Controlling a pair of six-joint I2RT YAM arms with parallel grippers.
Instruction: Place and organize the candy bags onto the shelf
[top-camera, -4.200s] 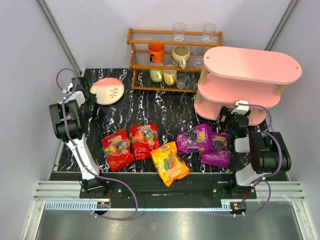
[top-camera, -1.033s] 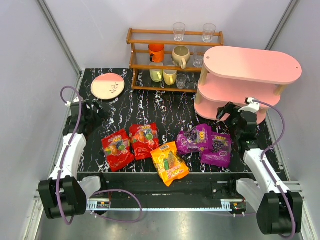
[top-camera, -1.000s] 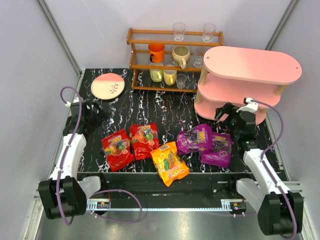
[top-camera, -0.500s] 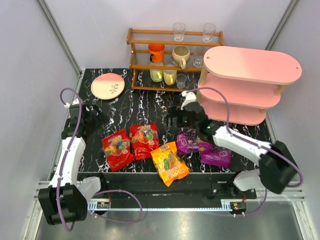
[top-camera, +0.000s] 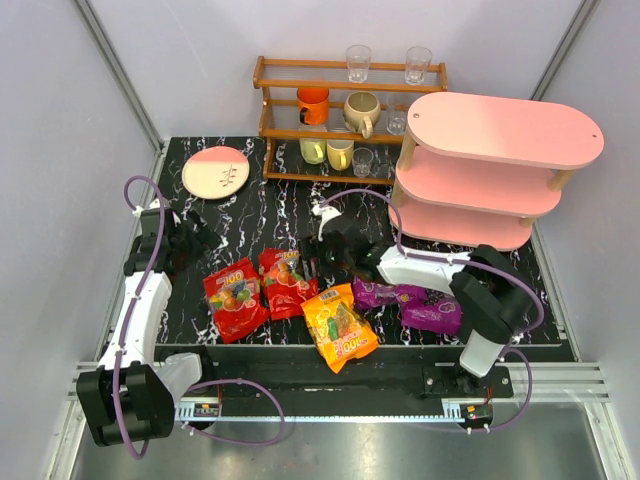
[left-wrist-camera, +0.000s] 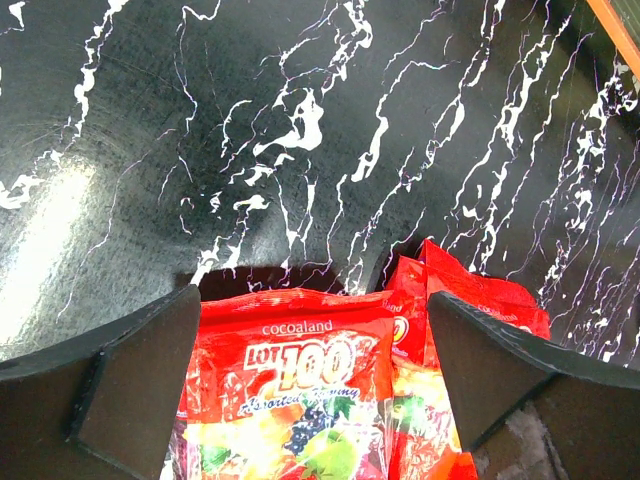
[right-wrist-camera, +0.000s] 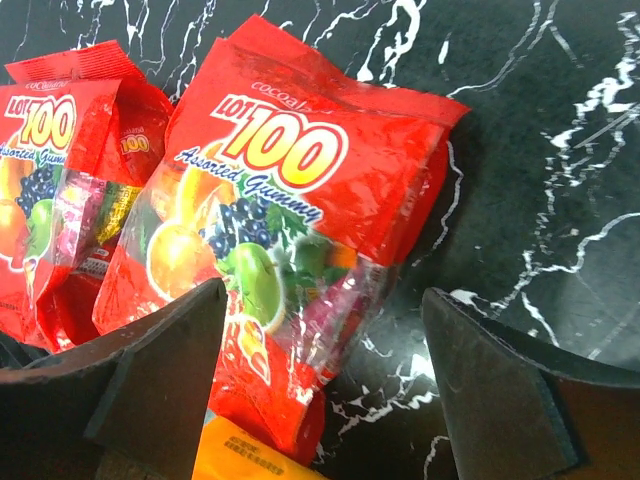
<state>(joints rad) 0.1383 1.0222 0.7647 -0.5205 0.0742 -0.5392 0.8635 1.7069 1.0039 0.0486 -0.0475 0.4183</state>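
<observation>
Black marbled table (top-camera: 260, 220); pink shelf (top-camera: 497, 165) on far-right corner, seen only from above. Five candy bags (top-camera: 340, 325) along near edge. Right gripper (right-wrist-camera: 320, 400) wide open, straddling red bag (right-wrist-camera: 290, 190), gripping nothing. Left gripper (left-wrist-camera: 310, 400) wide open over bare table behind-left of other red bag (left-wrist-camera: 290, 370).

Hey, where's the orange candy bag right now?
In the top view, the orange candy bag lies flat by the near edge of the table, about mid-width, with a red bag just behind-left of it and a purple bag to its right.
</observation>
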